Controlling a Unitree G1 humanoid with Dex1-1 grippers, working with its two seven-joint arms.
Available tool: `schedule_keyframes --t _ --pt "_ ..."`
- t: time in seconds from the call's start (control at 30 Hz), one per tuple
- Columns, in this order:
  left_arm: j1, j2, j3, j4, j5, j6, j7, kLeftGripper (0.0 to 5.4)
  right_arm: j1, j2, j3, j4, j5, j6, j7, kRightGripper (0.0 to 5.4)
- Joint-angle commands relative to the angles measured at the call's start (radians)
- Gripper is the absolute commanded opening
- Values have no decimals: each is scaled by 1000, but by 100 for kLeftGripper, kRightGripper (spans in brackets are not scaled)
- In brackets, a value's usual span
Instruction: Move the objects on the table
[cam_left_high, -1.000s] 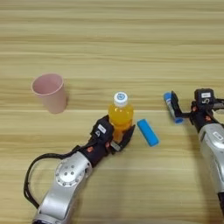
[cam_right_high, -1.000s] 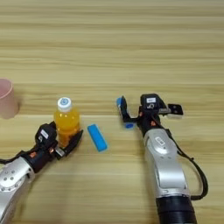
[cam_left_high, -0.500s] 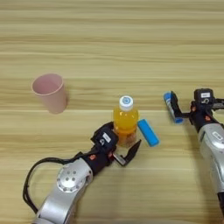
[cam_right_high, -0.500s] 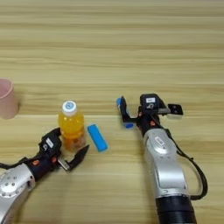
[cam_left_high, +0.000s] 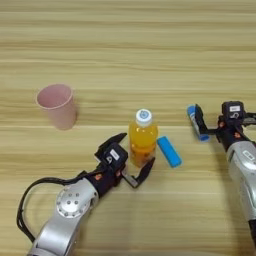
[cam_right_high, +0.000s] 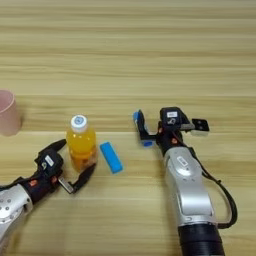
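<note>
left gripper (cam_left_high: 131, 156) agape beside juice bottle (cam_left_high: 143, 138)

Head stereo pair looks down (overlapping) on table (cam_left_high: 125, 45).

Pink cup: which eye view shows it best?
The left eye view. There the pink cup is whole, rim to base, standing upright on the table, left of the orange-juice bottle. In the right eye view the left edge cuts it off, so only part shows.
</note>
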Motion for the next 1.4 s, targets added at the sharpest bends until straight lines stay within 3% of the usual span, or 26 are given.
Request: schedule_keyframes --t 0.03,0.33,0.6,1.1,1.4 --pt "16 32 15 -30 0 19 -14 538 -16 5 1 -3 -4 8 -4 540" --pt "59 86 32 -81 -80 67 -113 538 -22 6 0 4 -4 6 -5 540" --pt "73 107 57 -92 -108 88 -142 538 -26 7 -2 10 -3 5 -6 540" --pt "48 159 147 -18 -95 65 -145 538 -37 10 -2 30 -5 -3 -8 540" --pt "0 134 166 57 -57 54 -79 538 -43 10 -1 45 -6 -10 -6 540"
